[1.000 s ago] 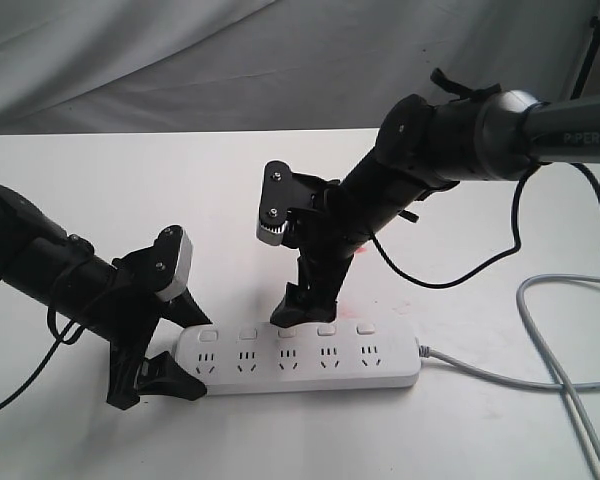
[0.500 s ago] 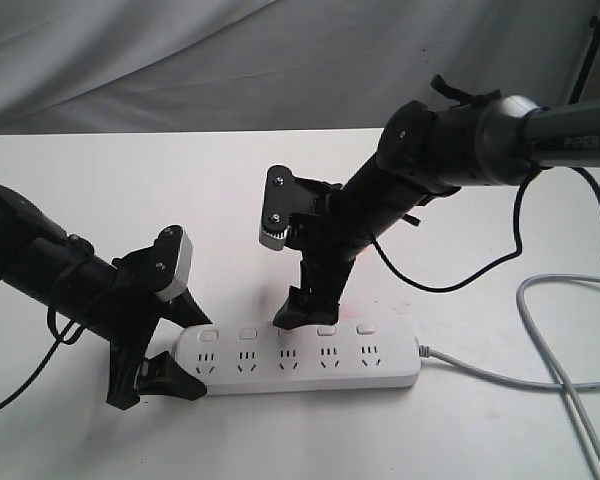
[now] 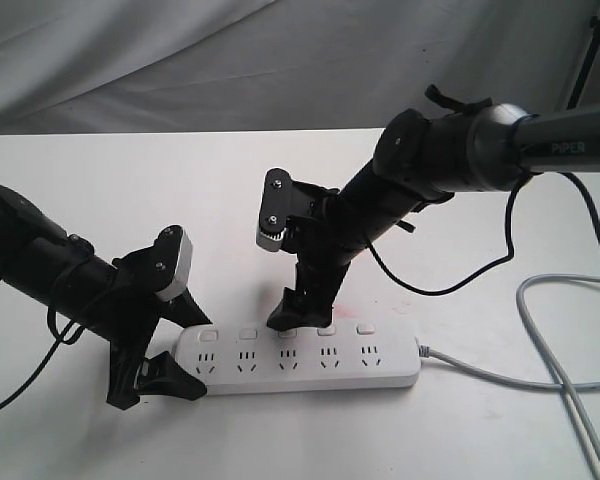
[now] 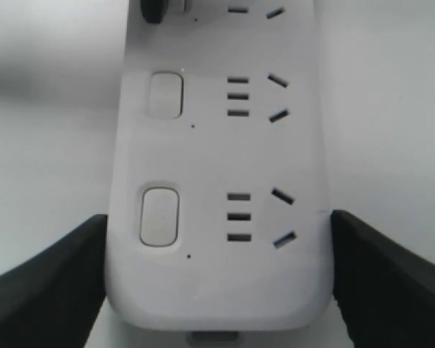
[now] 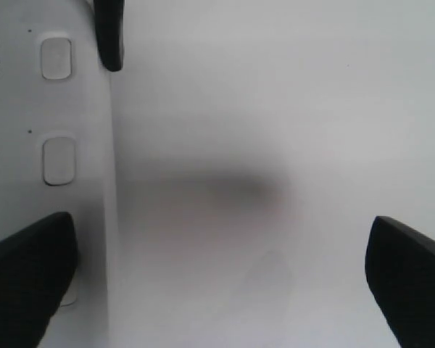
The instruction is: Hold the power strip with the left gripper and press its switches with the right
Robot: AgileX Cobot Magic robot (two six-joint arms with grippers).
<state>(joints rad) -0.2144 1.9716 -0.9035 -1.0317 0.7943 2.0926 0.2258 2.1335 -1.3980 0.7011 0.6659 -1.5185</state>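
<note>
The white power strip [image 3: 300, 362] lies flat near the table's front, its row of switches [image 3: 327, 330] along the far side. My left gripper [image 3: 165, 368] is shut on the strip's left end; in the left wrist view its fingers [image 4: 54, 279] press both sides of the power strip [image 4: 217, 145], with two switches [image 4: 159, 216] showing. My right gripper [image 3: 290, 308] is open. One black fingertip sits at the third switch, the other hangs over bare table behind the strip. The right wrist view shows the right gripper [image 5: 221, 232], the power strip [image 5: 87, 109] and two switches [image 5: 59, 159].
The grey cord [image 3: 500, 375] leaves the strip's right end and loops along the table's right side [image 3: 565, 300]. A grey cloth [image 3: 180, 60] hangs behind the white table [image 3: 130, 190]. A dark stand leg [image 3: 586, 50] is at the top right.
My right gripper has shifted slightly left and down along the strip, its lower fingertip now at the third switch. The left gripper and the strip have not moved.
</note>
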